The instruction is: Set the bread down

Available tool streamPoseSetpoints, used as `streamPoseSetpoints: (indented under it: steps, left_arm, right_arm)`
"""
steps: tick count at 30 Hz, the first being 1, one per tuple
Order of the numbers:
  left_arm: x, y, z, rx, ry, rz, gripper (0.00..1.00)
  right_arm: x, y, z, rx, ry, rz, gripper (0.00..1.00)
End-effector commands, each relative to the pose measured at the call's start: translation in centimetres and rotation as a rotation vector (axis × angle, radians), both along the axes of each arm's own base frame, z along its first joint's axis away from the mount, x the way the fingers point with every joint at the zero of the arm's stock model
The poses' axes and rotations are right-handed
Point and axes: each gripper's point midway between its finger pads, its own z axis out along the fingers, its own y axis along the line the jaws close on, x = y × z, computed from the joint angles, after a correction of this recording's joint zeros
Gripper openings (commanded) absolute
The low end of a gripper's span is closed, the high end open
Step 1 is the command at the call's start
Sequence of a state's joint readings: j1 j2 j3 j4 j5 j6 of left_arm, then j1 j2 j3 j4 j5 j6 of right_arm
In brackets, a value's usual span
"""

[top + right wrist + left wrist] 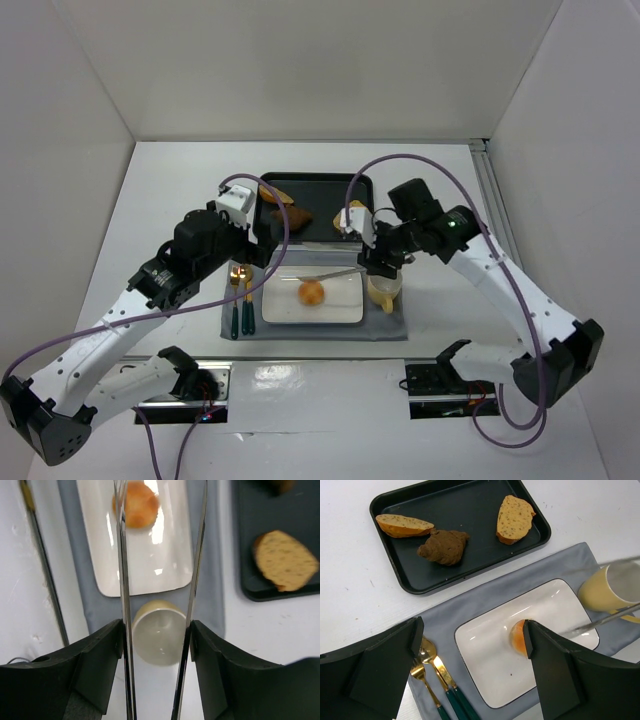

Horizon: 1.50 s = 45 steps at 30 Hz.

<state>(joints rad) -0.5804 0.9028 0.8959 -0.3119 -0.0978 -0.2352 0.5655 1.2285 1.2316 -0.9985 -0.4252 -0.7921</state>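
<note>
The bread (312,292), a small round golden-orange bun, lies on the white rectangular plate (340,305). It also shows in the right wrist view (136,504) and, half hidden by a finger, in the left wrist view (518,636). My right gripper (378,262) (156,630) holds metal tongs (121,570). The tongs' arms stand apart and one tip reaches over the plate beside the bun. My left gripper (256,252) (472,635) is open and empty above the plate's left end.
A yellow mug (384,290) stands right of the plate on a grey placemat (390,325). Gold cutlery with green handles (240,300) lies left of the plate. A black tray (320,182) behind holds two tan slices and a dark brown piece (444,546).
</note>
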Motion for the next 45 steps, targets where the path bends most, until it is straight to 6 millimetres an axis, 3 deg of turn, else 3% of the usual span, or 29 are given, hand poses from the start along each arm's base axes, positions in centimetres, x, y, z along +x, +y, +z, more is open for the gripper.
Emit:
streamPoseSetpoints:
  steps: [1, 3, 4, 6, 7, 8, 10, 11, 13, 14, 15, 17, 21, 28, 30, 32, 39, 41, 42, 45]
  left_arm:
    - [0.4, 0.0, 1.7, -0.022, -0.067, 0.006, 1.0]
    - [0.2, 0.1, 1.9, -0.027, -0.074, 0.006, 1.0]
    - [0.2, 0.1, 1.9, -0.027, -0.074, 0.006, 1.0]
    - [0.2, 0.1, 1.9, -0.027, -0.074, 0.006, 1.0]
    - [0.2, 0.1, 2.4, -0.037, -0.09, 0.006, 1.0]
    - [0.2, 0.1, 2.4, -0.037, -0.09, 0.006, 1.0]
    - [0.2, 0.1, 2.4, -0.037, -0.09, 0.006, 1.0]
    - [0.2, 0.1, 2.4, -0.037, -0.09, 0.006, 1.0]
    - [0.1, 0.0, 2.4, -0.039, -0.088, -0.003, 1.0]
    - [0.0, -0.2, 2.4, -0.042, -0.087, -0.011, 1.0]
    - [0.0, -0.2, 2.4, -0.042, -0.087, -0.011, 1.0]
    - [0.0, -0.3, 2.4, -0.045, -0.085, -0.02, 1.0]
    - [-0.2, -0.2, 2.7, -0.05, -0.093, -0.02, 1.0]
    - [-0.2, -0.2, 2.7, -0.05, -0.093, -0.02, 1.0]
    - [-0.2, -0.2, 2.7, -0.05, -0.093, -0.02, 1.0]
    - [-0.3, -0.4, 2.7, -0.052, -0.091, -0.029, 1.0]
    - [-0.3, -0.4, 2.7, -0.052, -0.091, -0.029, 1.0]
    - [-0.3, -0.4, 2.7, -0.052, -0.091, -0.029, 1.0]
    - [-0.3, -0.4, 2.7, -0.052, -0.091, -0.029, 1.0]
    - [-0.3, -0.4, 2.7, -0.052, -0.091, -0.029, 1.0]
  right_arm:
    - [2.3, -0.7, 6.7, 0.153, -0.195, -0.099, 0.64]
    - [4.0, -2.1, 7.9, 0.174, -0.259, -0.208, 0.64]
    - [5.7, -3.4, 9.5, 0.208, -0.342, -0.283, 0.63]
    - [7.7, -6.1, 8.5, 0.204, -0.379, -0.434, 0.63]
    - [9.5, -8.8, 9.4, 0.223, -0.453, -0.541, 0.63]
    - [10.2, -10.6, 7.4, 0.203, -0.432, -0.612, 0.63]
    - [11.2, -13.8, 6.0, 0.219, -0.429, -0.744, 0.63]
    - [11.8, -17.1, 4.5, 0.221, -0.427, -0.847, 0.63]
    - [12.4, -19.9, 2.0, 0.231, -0.388, -0.957, 0.61]
    - [13.3, -22.5, 1.0, 0.234, -0.405, -1.034, 0.61]
    - [13.0, -23.4, -1.9, 0.222, -0.354, -1.078, 0.61]
    - [13.5, -25.8, -4.9, 0.198, -0.314, -1.154, 0.61]
    - [13.4, -26.8, -9.5, 0.181, -0.171, -1.216, 0.61]
    - [12.4, -27.6, -14.0, 0.105, -0.013, -1.276, 0.68]
    - [11.9, -27.3, -14.9, 0.091, 0.034, -1.263, 0.77]
    - [11.2, -27.4, -15.6, 0.069, 0.065, -1.259, 0.79]
    - [10.2, -28.0, -16.1, 0.116, 0.123, -1.271, 0.84]
    - [10.2, -27.6, -14.4, 0.162, 0.103, -1.243, 0.88]
    - [9.9, -27.5, -13.8, 0.173, 0.094, -1.227, 1.0]
    - [9.8, -27.2, -10.0, 0.2, 0.023, -1.222, 1.0]
